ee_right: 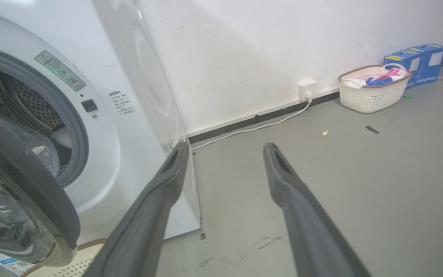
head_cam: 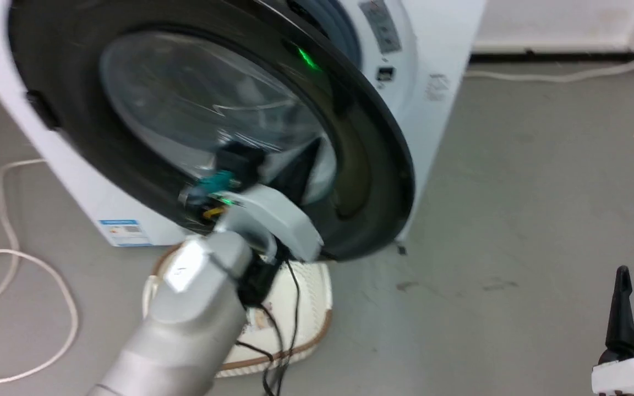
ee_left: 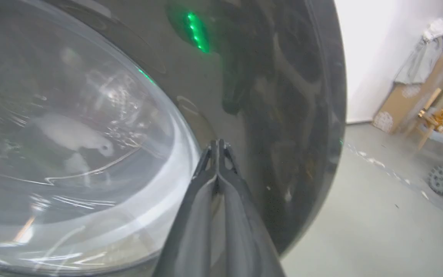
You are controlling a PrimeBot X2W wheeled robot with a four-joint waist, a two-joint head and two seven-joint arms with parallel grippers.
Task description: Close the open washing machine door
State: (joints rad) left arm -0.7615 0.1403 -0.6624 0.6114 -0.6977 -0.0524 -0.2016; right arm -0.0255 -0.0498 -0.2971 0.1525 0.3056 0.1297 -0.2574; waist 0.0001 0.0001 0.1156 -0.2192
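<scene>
Left gripper [ee_left: 217, 144], our 2 fingers clenched on nothing, tips in front of the black rim of the washing machine door [head_cam: 372, 165], which stands ajar off the white washer [ee_right: 129, 127]; right gripper [ee_right: 225, 148] splayed above the floor [ee_right: 360, 173].

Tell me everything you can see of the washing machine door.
The washing machine door is round, with a wide glossy black rim and a bulging clear glass window. It stands ajar, swung out from the white machine front. The left gripper, shut, has its tips at the seam of glass and rim, not touching.
</scene>
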